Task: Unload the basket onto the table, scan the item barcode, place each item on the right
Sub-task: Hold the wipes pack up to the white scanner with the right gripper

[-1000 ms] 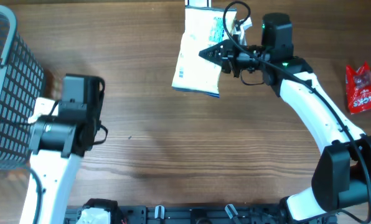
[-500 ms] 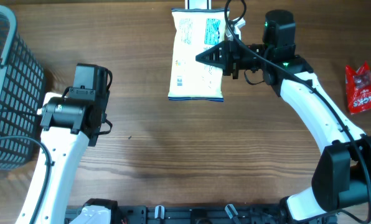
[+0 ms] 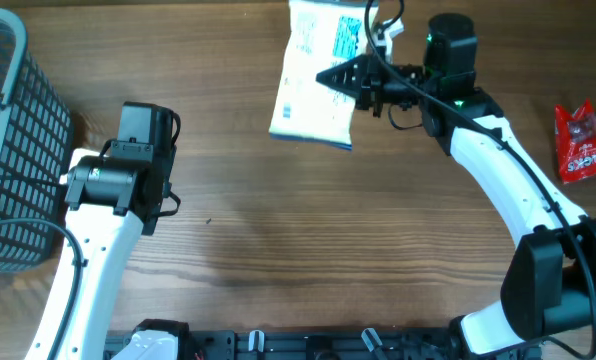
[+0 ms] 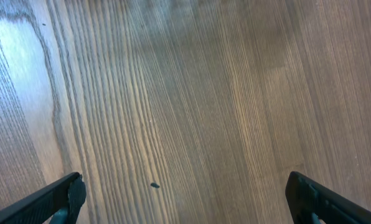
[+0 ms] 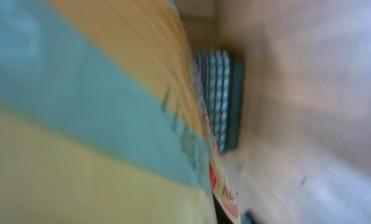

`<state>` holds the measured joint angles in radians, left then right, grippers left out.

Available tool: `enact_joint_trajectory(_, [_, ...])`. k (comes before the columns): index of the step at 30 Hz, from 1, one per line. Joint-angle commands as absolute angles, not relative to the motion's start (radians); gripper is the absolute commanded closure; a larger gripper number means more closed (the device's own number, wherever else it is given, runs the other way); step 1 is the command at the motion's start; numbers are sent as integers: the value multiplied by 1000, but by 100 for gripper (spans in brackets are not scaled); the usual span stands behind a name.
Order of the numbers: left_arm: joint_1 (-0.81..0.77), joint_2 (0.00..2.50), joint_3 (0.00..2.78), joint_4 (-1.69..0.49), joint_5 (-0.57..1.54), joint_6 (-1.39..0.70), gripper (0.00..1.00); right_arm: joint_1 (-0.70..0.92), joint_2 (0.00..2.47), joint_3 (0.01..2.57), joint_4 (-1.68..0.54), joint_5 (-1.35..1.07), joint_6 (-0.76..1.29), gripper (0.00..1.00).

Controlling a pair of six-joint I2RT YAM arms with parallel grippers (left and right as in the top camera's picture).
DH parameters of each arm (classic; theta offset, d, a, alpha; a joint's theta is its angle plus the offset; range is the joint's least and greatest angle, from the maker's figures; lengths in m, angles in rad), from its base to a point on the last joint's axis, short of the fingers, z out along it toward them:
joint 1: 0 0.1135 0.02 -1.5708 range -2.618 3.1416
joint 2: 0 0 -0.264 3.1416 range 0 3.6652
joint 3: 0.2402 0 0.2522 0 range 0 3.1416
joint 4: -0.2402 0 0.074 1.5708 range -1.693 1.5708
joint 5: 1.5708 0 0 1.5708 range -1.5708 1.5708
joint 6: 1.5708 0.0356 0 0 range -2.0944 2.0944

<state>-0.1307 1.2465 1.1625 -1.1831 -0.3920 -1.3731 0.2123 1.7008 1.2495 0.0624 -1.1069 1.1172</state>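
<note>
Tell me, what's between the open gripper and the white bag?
Just bare wooden table lies between the left gripper and the white bag, seen from overhead.

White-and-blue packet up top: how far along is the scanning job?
Done: the right end effector grips the white-and-blue packet. In hand: holding it over the table. Left: the scan itself; no scanner shows, and the left end effector hangs open, empty.

The worktop (image 3: 278, 230) is brown wood with long streaky grain. The snack bag (image 3: 303, 100) is white with blue print; close up and blurred, it seems yellow with a teal band. Left of the bag, the basket (image 3: 18, 150) is grey mesh; right of it lies a red packet (image 3: 581, 140). The left arm (image 3: 88, 260) and right arm (image 3: 508, 170) are white with black joints.
</note>
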Motion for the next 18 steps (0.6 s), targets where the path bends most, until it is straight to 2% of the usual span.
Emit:
enact_joint_trajectory(1, [-125, 1250, 1177, -1187, -409, -1361, 0, 215, 1695, 1257, 88, -896, 882, 95])
enact_joint_trajectory(3, [-125, 1250, 1177, -1187, -409, -1361, 0, 231, 1684, 1274, 4, -679, 716, 95])
enact_joint_trajectory(6, [-125, 1250, 1177, -1187, -409, -1361, 0, 333, 1675, 1349, -221, -113, 367, 95])
enact_joint_trajectory(9, [-125, 1250, 1177, -1187, -409, -1361, 0, 483, 1679, 1353, -221, 375, 68, 96])
enact_joint_trajectory(11, [-125, 1250, 1177, -1187, -409, -1361, 0, 609, 1708, 1353, -81, 759, -194, 96])
enact_joint_trajectory(14, [-125, 1250, 1177, -1187, -409, -1361, 0, 675, 1772, 1353, 163, 831, -532, 95])
enact_joint_trajectory(18, [-125, 1250, 1177, -1187, -409, -1361, 0, 681, 1905, 1353, 356, 835, -802, 95])
